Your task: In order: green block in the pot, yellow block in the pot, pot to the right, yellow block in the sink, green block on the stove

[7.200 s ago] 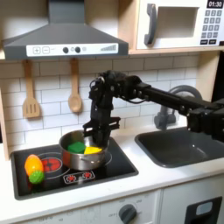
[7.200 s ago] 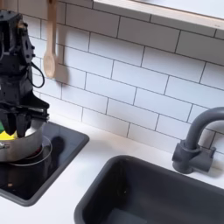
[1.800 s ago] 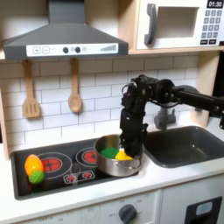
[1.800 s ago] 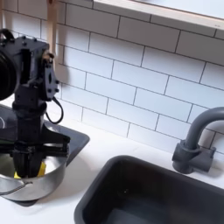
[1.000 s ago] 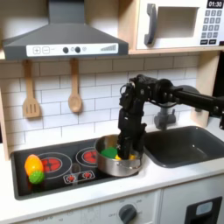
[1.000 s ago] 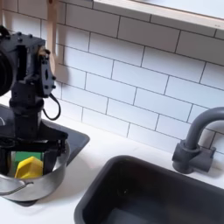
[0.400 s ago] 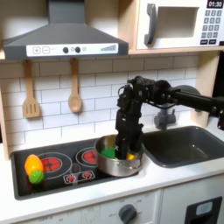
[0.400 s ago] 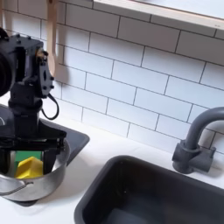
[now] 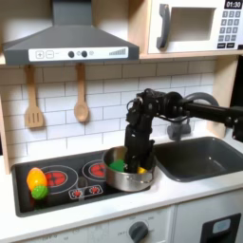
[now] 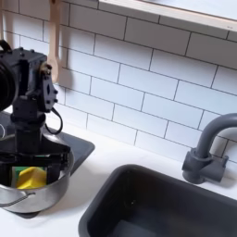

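Pot on stove, near right corner.
Held green block, yellow block; gripper inside, finger state indiscernible; microwave display reads 01:30.

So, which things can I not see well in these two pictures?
- Gripper fingers: in the first exterior view too small and dark, open or shut unclear.
- Green block: in the second exterior view partly hidden by the arm.
- Pot: cut off by the second exterior view's left edge.
- Sink: cut off at the bottom.

The claw and arm occupy the pot mouth above both blocks; the sink basin lies open, faucet behind.
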`<action>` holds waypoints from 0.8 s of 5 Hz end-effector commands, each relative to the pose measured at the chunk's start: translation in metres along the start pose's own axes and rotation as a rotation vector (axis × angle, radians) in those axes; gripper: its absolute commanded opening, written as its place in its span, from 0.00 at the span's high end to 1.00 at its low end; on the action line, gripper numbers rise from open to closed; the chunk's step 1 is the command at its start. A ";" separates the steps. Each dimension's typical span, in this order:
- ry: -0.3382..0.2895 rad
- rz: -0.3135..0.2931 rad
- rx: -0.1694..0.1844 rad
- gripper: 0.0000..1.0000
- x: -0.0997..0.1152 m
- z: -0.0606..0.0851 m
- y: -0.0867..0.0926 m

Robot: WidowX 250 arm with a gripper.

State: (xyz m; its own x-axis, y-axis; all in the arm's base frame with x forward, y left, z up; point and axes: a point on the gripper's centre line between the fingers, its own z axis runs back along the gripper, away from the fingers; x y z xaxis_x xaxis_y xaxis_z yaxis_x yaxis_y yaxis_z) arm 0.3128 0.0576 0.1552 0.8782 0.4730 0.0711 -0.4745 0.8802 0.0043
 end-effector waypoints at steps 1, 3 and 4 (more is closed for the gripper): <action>0.013 -0.004 0.000 0.00 -0.001 -0.013 -0.003; 0.026 0.004 0.007 1.00 -0.001 -0.017 -0.002; 0.026 0.006 0.006 1.00 -0.002 -0.014 -0.002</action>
State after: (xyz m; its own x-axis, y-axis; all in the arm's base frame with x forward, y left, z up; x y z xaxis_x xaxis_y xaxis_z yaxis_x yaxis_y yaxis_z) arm 0.3117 0.0564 0.1382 0.8749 0.4830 0.0340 -0.4837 0.8752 0.0132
